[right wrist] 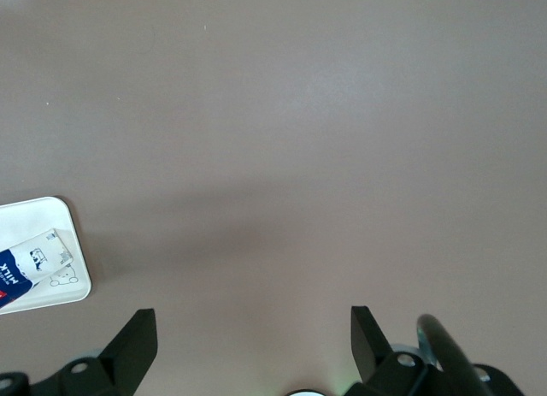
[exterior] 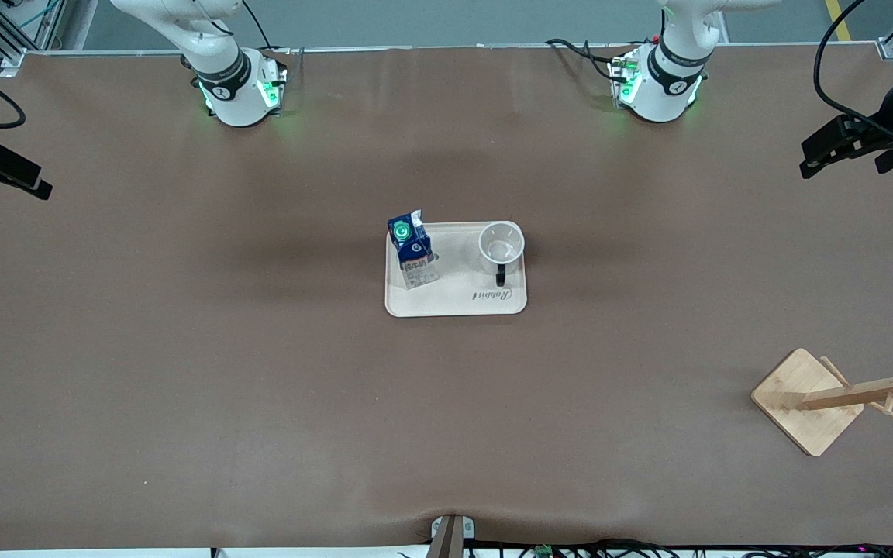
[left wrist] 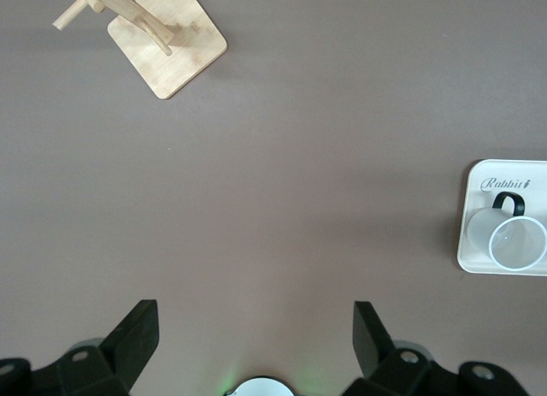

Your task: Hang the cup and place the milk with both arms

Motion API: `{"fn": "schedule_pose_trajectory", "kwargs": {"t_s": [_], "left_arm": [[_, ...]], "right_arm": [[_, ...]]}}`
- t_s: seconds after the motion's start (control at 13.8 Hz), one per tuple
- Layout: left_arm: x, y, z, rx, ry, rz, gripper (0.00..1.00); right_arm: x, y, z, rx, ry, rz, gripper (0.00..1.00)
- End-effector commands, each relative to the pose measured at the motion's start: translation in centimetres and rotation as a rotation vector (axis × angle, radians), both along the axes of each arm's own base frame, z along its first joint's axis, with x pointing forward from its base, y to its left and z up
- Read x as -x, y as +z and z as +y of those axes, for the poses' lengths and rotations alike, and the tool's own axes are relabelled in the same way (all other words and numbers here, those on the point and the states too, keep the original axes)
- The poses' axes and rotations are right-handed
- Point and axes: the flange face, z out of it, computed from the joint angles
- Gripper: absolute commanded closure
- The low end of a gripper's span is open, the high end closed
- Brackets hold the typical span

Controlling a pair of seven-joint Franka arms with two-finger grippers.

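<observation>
Nothing is done: I see the cup (exterior: 501,245) standing and milk (exterior: 412,252) lying on the tray (exterior: 458,304) mid-counter. The rack (exterior: 842,394) near the left arm's end is bare. My left claw (left wrist: 255,336) and right claw (right wrist: 253,340) hang spread wide and empty over bare counter at their own ends.

Bare table (exterior: 260,372) all around the tray (exterior: 454,304).

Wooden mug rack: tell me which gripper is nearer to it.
Left. The left gripper hangs above the left arm's end of the table, where the wooden rack stands. The right gripper is up at the right arm's end, with the tray between.
</observation>
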Motion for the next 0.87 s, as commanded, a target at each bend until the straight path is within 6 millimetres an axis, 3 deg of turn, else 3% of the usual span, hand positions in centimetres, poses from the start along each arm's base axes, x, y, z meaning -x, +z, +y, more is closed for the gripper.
{"fn": "schedule_pose_trajectory", "kwargs": {"t_s": [0.0,0.14,0.43,0.8], "left_arm": [[0.1,0.0,-0.7,-0.01,0.016,0.01,0.0],[0.3,-0.3,-1.9,-0.01,0.054,0.014,0.0],[1.0,-2.4,-6.9,-0.031,0.112,0.045,0.0],[2.1,-6.8,-11.5,-0.049,0.048,0.086,0.0]], "right_arm": [[0.4,0.0,-0.3,-0.021,0.007,-0.004,0.0],[0.4,0.0,-0.2,-0.021,0.008,-0.004,0.0],[0.4,0.0,-0.2,-0.021,0.008,-0.003,0.0],[0.4,0.0,-0.2,-0.021,0.008,-0.003,0.0]]}}
